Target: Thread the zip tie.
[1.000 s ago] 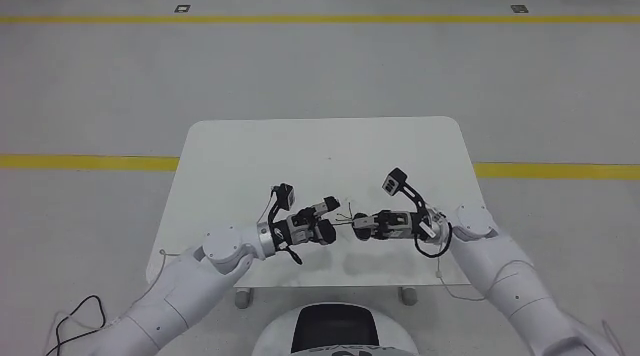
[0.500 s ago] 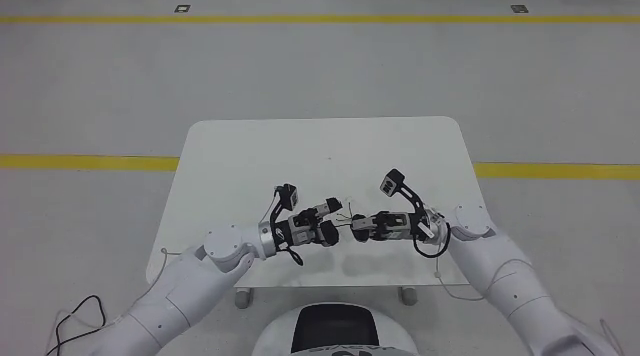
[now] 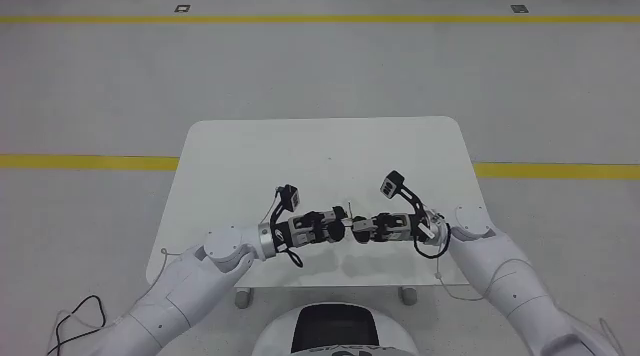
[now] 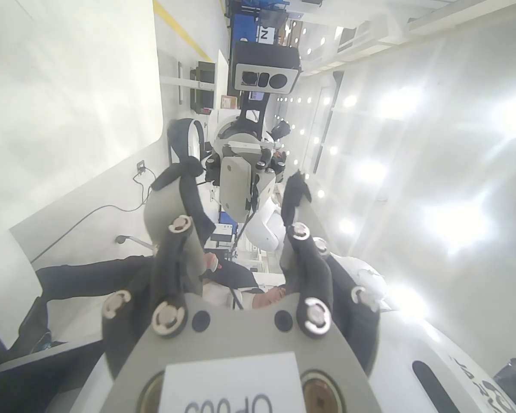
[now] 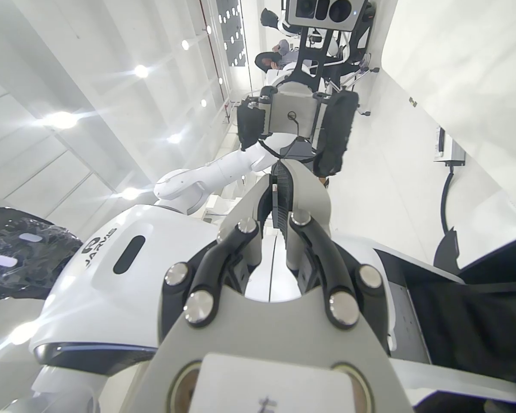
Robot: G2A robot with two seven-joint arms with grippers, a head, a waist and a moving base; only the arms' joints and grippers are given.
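Observation:
Over the front middle of the white table (image 3: 250, 156) my two grippers face each other, nearly tip to tip. The right gripper (image 5: 278, 184) is shut, with a thin pale sliver of the zip tie (image 5: 275, 189) pinched between its fingers. In the top view the zip tie (image 3: 348, 213) is a fine strand rising between the left gripper (image 3: 338, 223) and the right gripper (image 3: 358, 226). The left gripper (image 4: 241, 176) is open; its black padded fingertips (image 4: 185, 170) stand apart with nothing between them, and the right gripper lies straight ahead of the gap.
Both arms hang above the table's front edge (image 3: 330, 286). The tabletop behind them is bare white. Yellow floor lines (image 3: 100, 162) run past the table's sides. A cable (image 3: 70, 318) lies on the floor at the front left.
The left gripper has edged rightwards, level with the right gripper, and the gap between the two has closed. The right gripper has edged slightly left.

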